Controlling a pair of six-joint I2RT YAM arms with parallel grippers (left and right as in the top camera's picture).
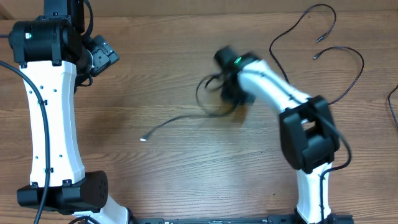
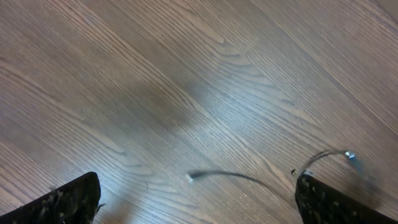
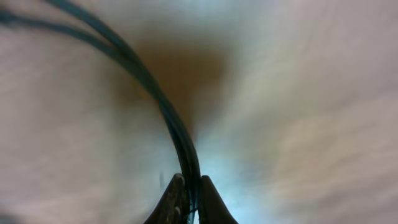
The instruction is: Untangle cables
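**Right pincer grabs the looped cord in the middle**

The brown wooden surface (image 1: 155,180) is the biggest thing here, and everything lies on it. The white and black left arm (image 1: 53,112) stands along the left edge. I think it waits there to leave room for the other arm. The white and black right arm (image 1: 273,93) reaches from the near right side to the middle, because that is where the loops are.

A thin black cord with loops (image 1: 180,117) lies in the middle. Its tail runs left and near, and ends in a small silver plug tip (image 1: 143,138). The other thin black cord (image 1: 362,65) lies at the far right in wide bends. It looks apart from the first one, but the right arm hides part of it, so I cannot be sure.

The right pincer (image 3: 189,208) is clenched on the middle cord. Its own camera shows two thin strands squeezed side by side between the fingers. A tight hold like this would let the arm lift the loops or pull them open.

The left pincer (image 2: 198,186) is spread wide and holds nothing. It hangs over the wood, and a bit of thin cord shows low in its view.
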